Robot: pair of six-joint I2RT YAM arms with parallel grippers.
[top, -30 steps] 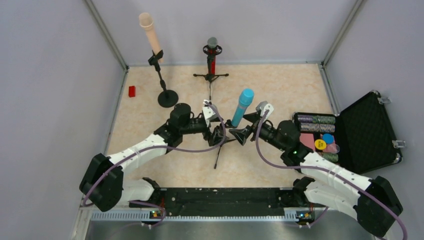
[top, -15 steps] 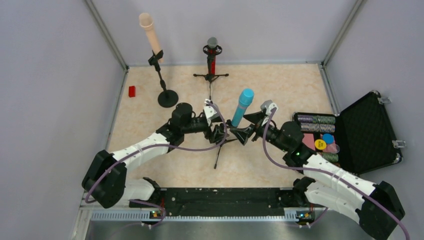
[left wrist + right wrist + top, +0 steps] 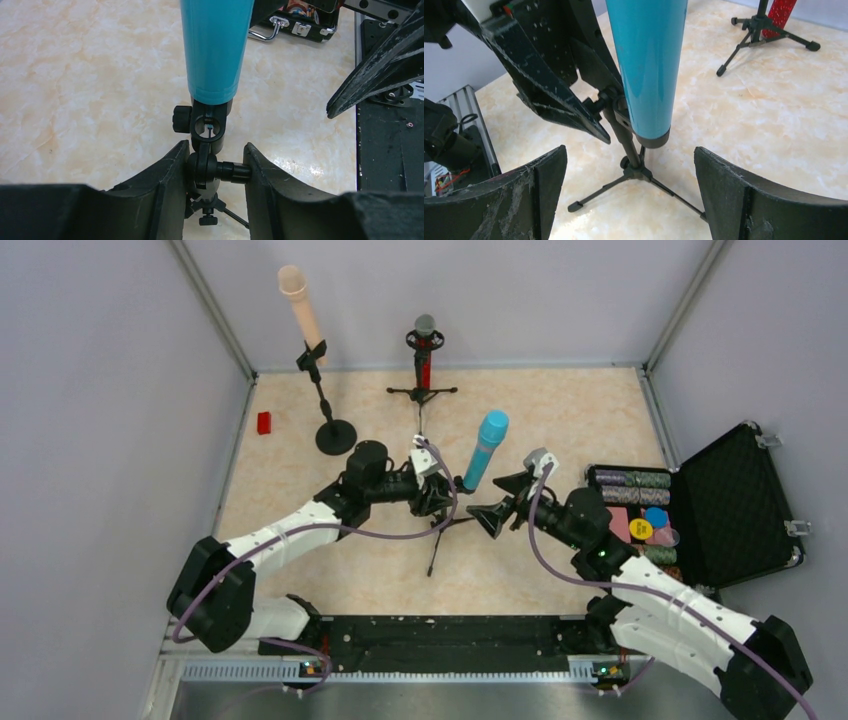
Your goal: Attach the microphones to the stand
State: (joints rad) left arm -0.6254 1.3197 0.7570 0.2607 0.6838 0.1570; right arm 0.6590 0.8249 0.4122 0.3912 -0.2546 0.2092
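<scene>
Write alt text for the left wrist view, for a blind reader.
The left gripper clamps the swivel joint of a black mic stand, whose clip holds a light-blue microphone above a beige marbled table. One of the right gripper's fingers juts in at right.

Bright, even light from above; soft, faint shadows.
The stand (image 3: 634, 170) cast only thin, pale shadows on the tabletop (image 3: 75, 75); a white sheen lay just beside the left gripper (image 3: 215, 155), and a pale streak of glare ran down the blue microphone (image 3: 649, 60).
</scene>
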